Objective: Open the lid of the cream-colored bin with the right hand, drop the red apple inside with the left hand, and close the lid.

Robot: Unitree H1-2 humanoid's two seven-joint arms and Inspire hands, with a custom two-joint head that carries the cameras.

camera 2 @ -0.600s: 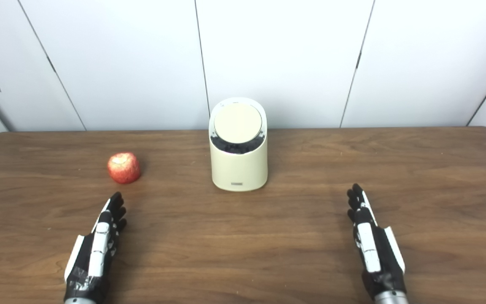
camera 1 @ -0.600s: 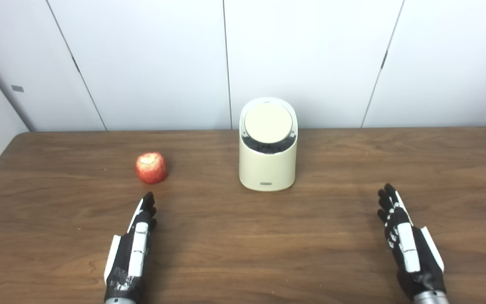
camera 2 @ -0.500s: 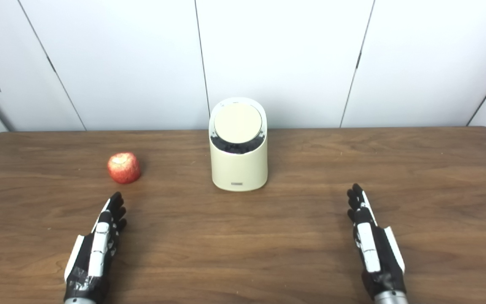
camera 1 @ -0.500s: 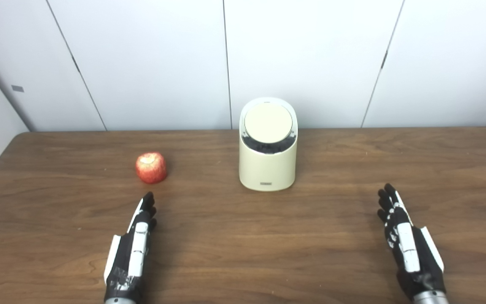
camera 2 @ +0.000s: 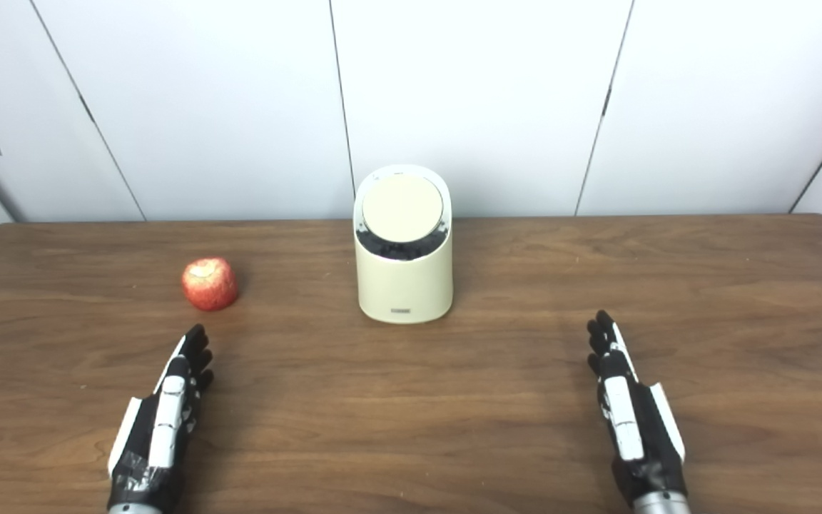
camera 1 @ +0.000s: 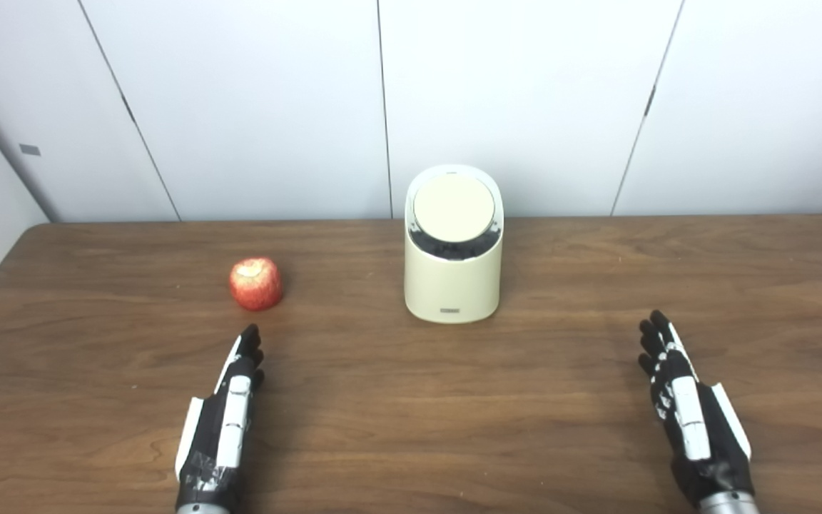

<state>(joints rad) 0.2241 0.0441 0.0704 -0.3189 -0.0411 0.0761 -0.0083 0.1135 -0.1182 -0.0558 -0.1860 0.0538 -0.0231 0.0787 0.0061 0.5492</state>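
A cream-colored bin (camera 1: 453, 278) stands upright at the middle of the table, its round lid (camera 1: 453, 199) lying shut on the slanted top. A red apple (camera 1: 256, 283) rests on the wood to the bin's left. My left hand (camera 1: 225, 421) is held on its side above the table near the front edge, open, fingertips pointing at the apple from a short way before it. My right hand (camera 1: 689, 414) is held on its side above the table at the front right, open and holding nothing, well to the right of the bin.
The brown wooden table (camera 1: 411, 400) spans the whole view, with its far edge against white wall panels (camera 1: 511, 100). Bare wood lies between my hands and around the bin.
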